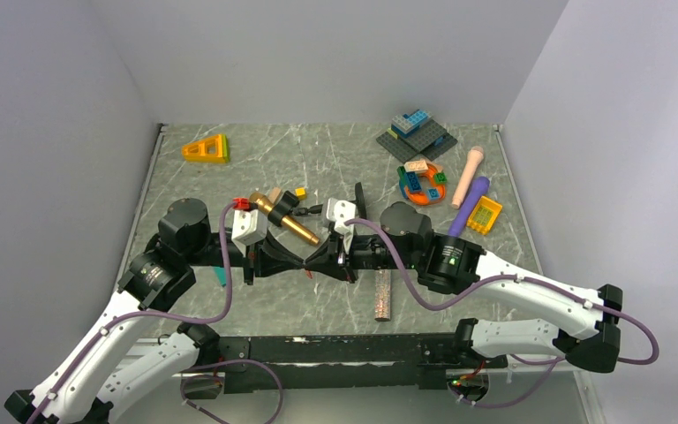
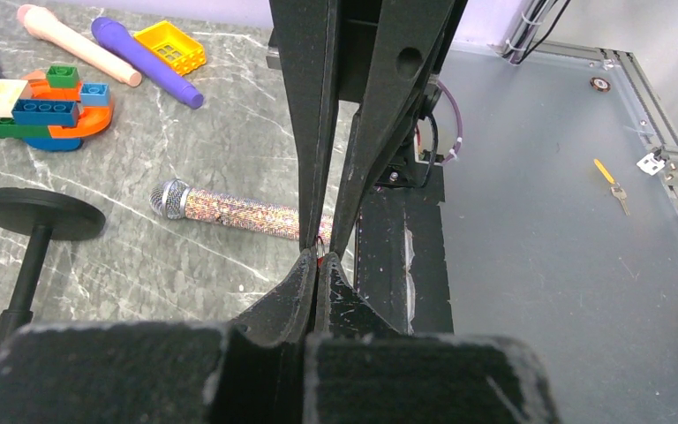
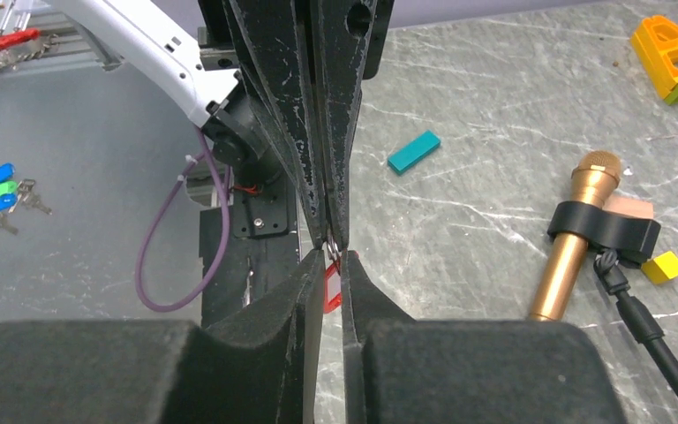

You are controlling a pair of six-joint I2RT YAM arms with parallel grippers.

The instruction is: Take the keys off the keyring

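Both arms meet tip to tip, raised over surface (image 1: 318, 159). Left gripper (image 2: 318, 261) clenched on keyring (image 3: 331, 251). Right gripper (image 3: 331, 263) pinched on red tag (image 3: 332, 288) attached to ring. Keys hidden between fingers. Step, likely: working tag or key off ring. Next move calls for firm hold both sides and slow opposing pull along coil. Slip risk.
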